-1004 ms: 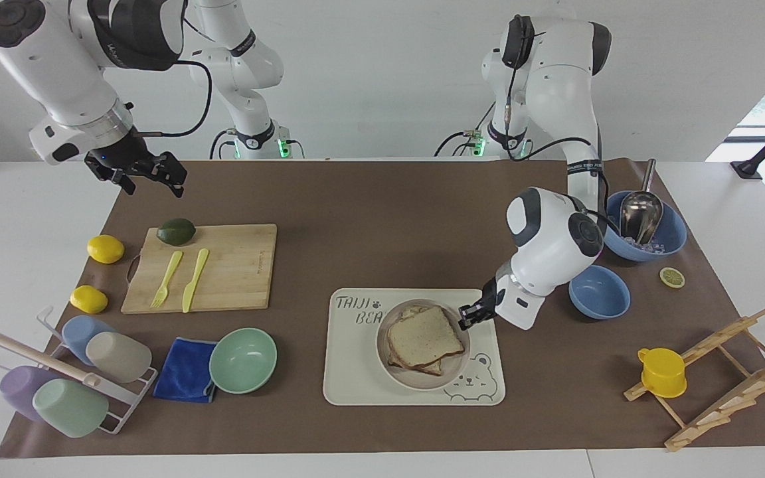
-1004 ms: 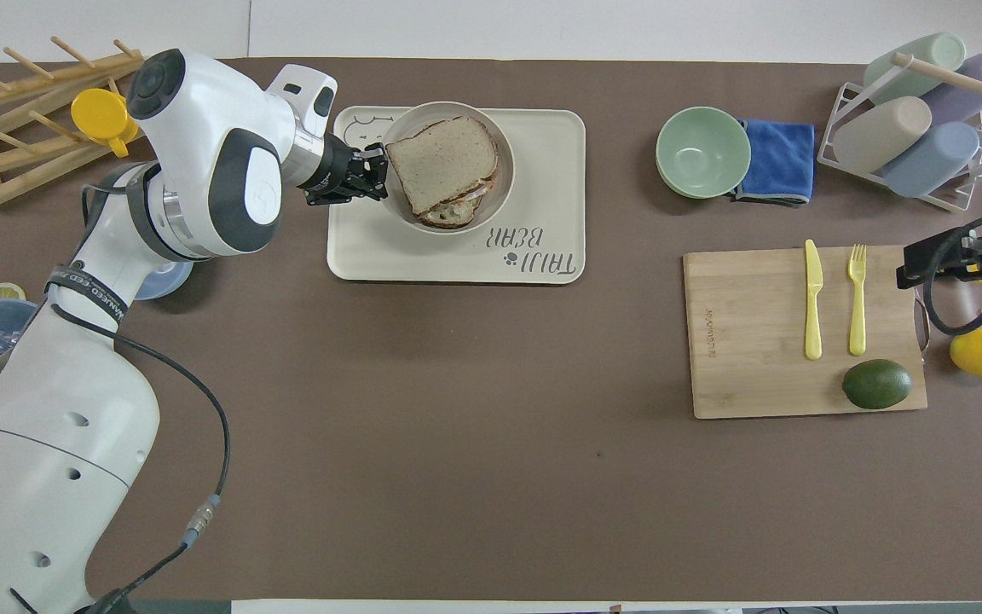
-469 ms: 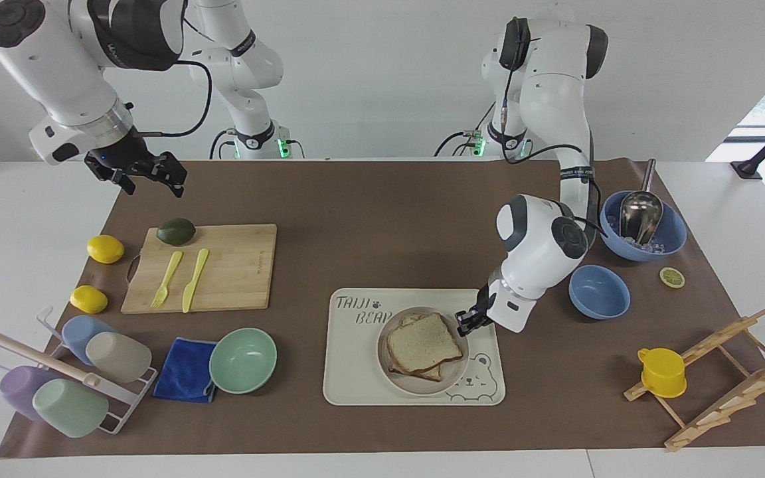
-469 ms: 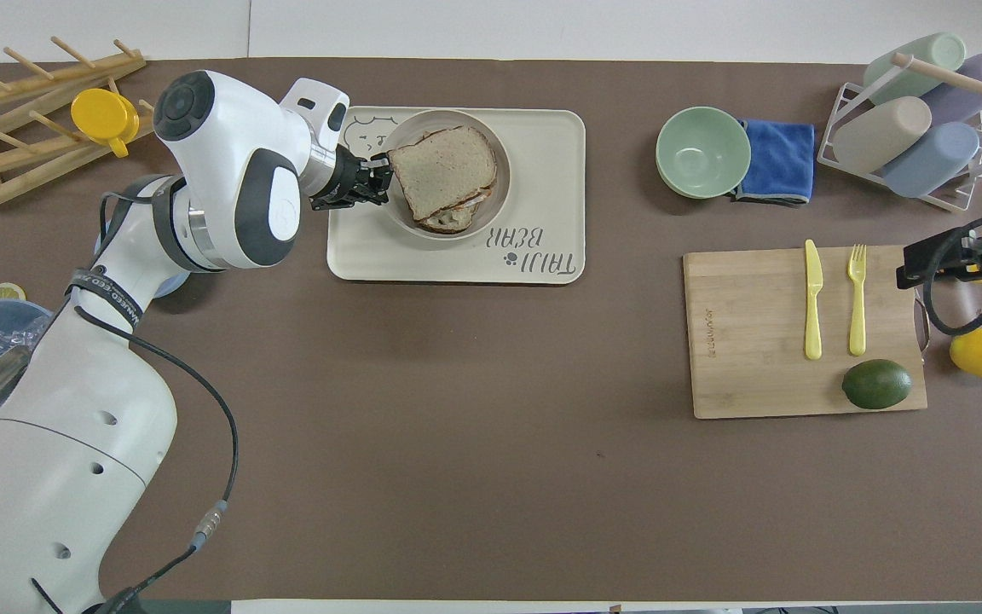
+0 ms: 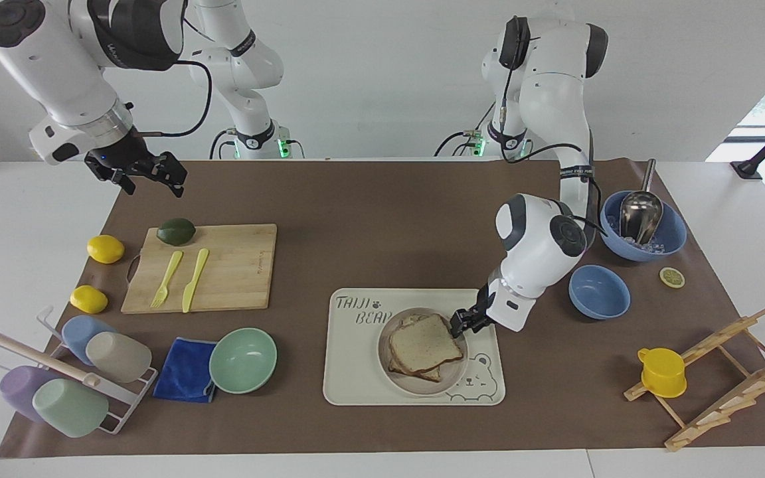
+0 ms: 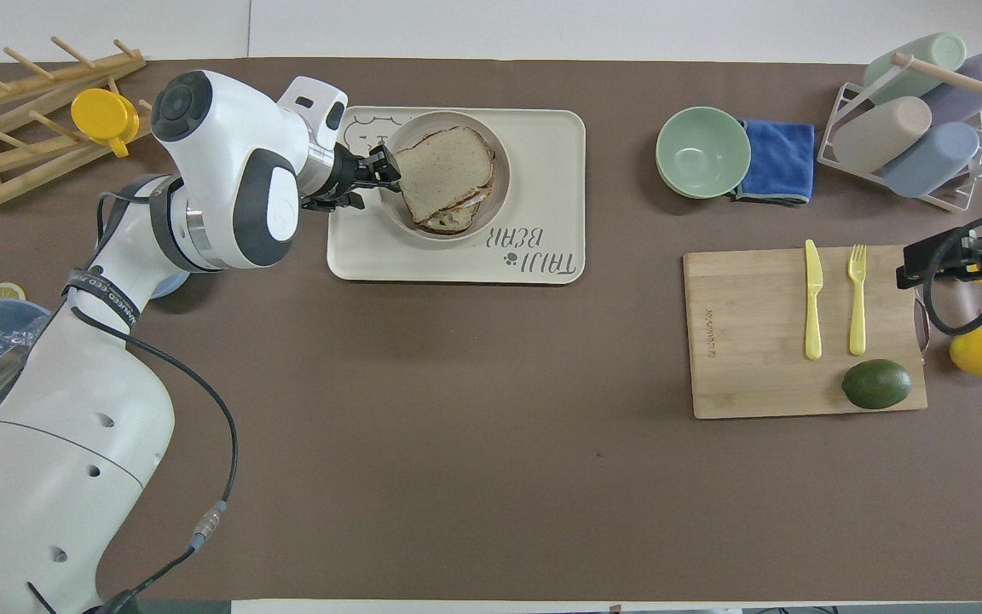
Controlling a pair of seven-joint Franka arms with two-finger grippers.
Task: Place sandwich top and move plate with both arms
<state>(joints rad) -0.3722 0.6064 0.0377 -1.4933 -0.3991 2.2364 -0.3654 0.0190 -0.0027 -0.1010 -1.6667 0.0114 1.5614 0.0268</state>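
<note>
The left tool point(image 5: 460, 323), fingers parted, sits at the plate's point(image 5: 404, 384) two-o'clock rim beside the sandwich top point(image 5: 424, 344); the right tool point(image 5: 150, 172) waits open over the desk.

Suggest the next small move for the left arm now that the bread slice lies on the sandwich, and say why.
Probably back the left tool away from the plate toward its own end of the table. The sandwich top already lies on the stack, and the fingers look parted at its corner. The right tool waits near the cutting board.
</note>
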